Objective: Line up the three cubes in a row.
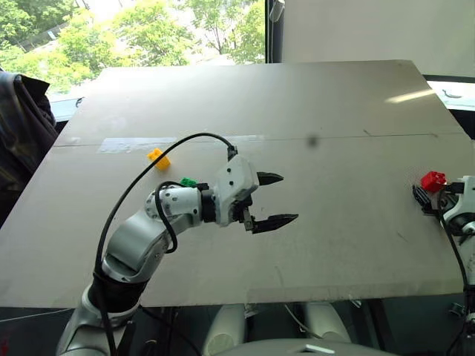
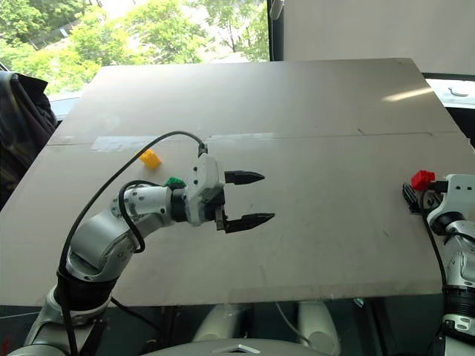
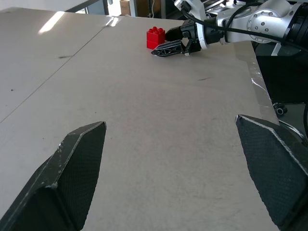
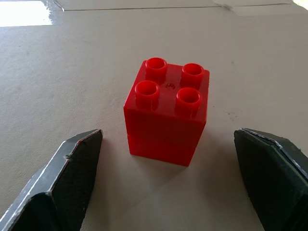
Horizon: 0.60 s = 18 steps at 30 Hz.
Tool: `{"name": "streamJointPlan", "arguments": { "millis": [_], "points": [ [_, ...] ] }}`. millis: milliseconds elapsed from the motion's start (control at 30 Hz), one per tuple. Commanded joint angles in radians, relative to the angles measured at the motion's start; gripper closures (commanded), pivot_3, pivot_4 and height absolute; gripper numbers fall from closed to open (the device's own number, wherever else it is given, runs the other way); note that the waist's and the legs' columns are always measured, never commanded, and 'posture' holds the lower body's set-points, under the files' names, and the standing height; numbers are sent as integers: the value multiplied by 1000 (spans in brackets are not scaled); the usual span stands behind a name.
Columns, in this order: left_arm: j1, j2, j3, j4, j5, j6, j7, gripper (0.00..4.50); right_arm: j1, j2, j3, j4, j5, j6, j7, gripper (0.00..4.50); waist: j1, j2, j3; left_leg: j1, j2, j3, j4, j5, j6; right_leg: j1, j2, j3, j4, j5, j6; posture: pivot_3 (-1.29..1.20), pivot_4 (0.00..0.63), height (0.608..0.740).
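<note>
plainly no readable writing; right tool gapes before red cube, left tool apart.

Left arm: silver-grey rounded segments, black band at the lower joint, white wrist housing. Black cable loops from lower arm up to the housing top. Left claw: two black tapered fingers with finely textured pads. Right arm: white and grey, thin black cable alongside. Right claw: black, grey-edged textured fingers.
</note>
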Motion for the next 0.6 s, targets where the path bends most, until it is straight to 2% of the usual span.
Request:
{"name": "streamJointPlan", "arguments": {
  "millis": [33,67,300,433,533,600],
  "points": [
    [-13,10,-3,-46,-4,-6,-4,91,-34,5,5,11,-13,-24,-21,0,-1,0,0,0,0,0,0,0,0,0,0,0,0,0,0,0,150,740],
    [-14,11,-4,-47,-4,-5,-3,91,-41,11,11,11,-18,-24,-26,0,-1,0,0,0,0,0,0,0,0,0,0,0,0,0,0,0,150,740],
    [-15,11,-3,-64,-16,16,11,0,-57,33,31,9,-34,-25,-48,3144,0,0,0,0,0,0,0,0,0,0,0,0,0,0,0,0,150,740],
    [-7,13,1,-72,-15,24,14,0,-47,33,36,-18,-11,-9,-11,3145,1,0,0,0,0,0,0,0,0,0,0,0,0,0,0,0,150,740],
    [18,26,6,-80,-10,16,9,0,-5,25,79,-106,14,2,92,3145,0,0,0,0,0,0,0,0,0,0,0,0,0,0,0,0,150,740],
    [39,37,9,-83,-3,11,11,0,18,30,108,-173,11,27,104,3145,-4,0,0,0,1,0,0,0,0,0,0,0,0,0,0,0,150,740]
  ]
}}
